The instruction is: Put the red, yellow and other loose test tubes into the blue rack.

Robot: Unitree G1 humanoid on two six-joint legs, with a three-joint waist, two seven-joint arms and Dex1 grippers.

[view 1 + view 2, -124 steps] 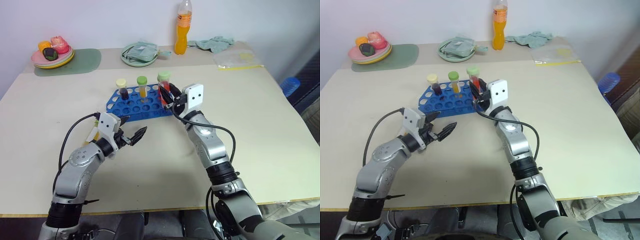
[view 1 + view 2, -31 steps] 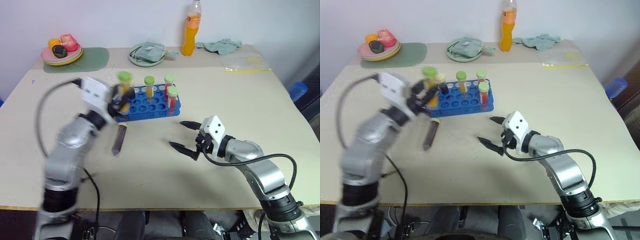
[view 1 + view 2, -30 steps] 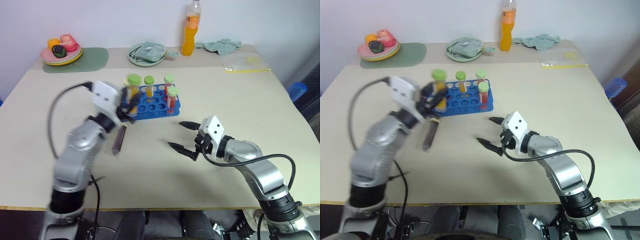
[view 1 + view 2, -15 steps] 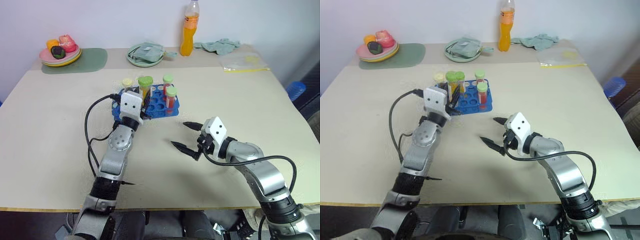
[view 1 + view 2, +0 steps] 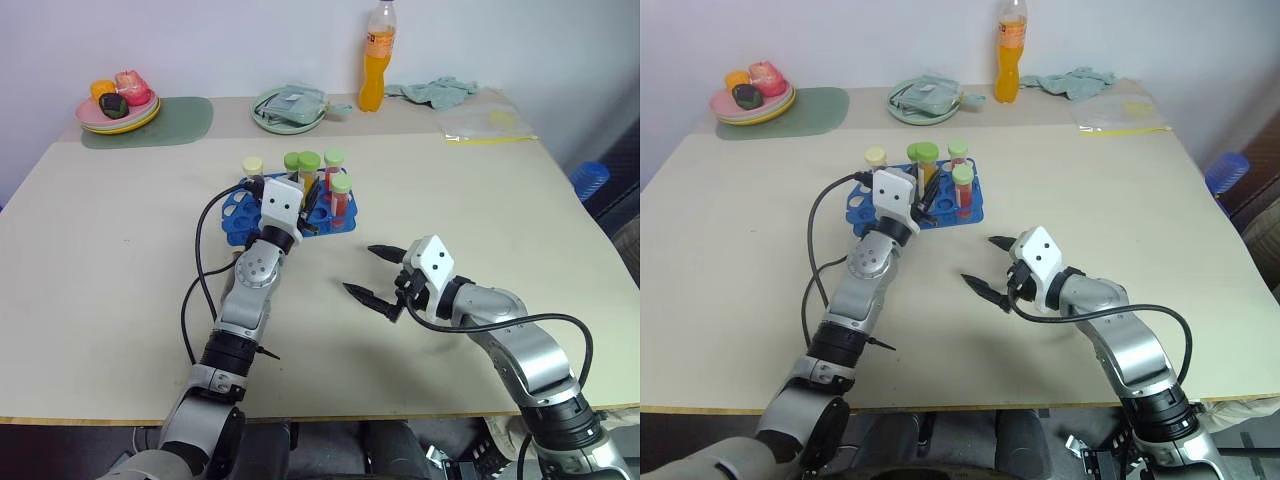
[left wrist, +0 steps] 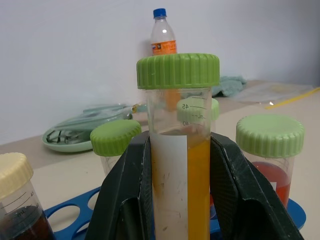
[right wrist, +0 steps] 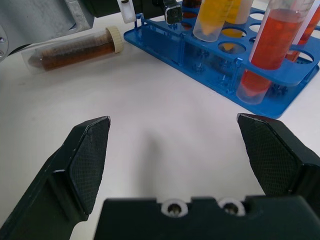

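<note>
The left gripper [image 6: 180, 200] is clamped on a green-capped tube of yellow liquid [image 6: 179, 150], holding it upright over the blue rack [image 5: 240, 215] among the tubes already standing there. The right gripper [image 5: 372, 270] hovers over the bare table [image 5: 500, 190] with its fingers spread wide. A brown tube [image 7: 75, 50] lies loose beside the rack.

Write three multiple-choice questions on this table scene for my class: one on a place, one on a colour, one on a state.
1. Where does the loose brown tube lie?
A) on the table beside the rack
B) on a plate
C) under a bottle

2. What colour is the cap of the tube in the left gripper?
A) red
B) green
C) blue

3. How is the right gripper?
A) shut on a tube
B) open, empty
C) shut, empty

Answers: 1 A, it lies flat by the rack's wall; 2 B, the cap is plainly green; 3 B, it stands wide with nothing in it.
</note>
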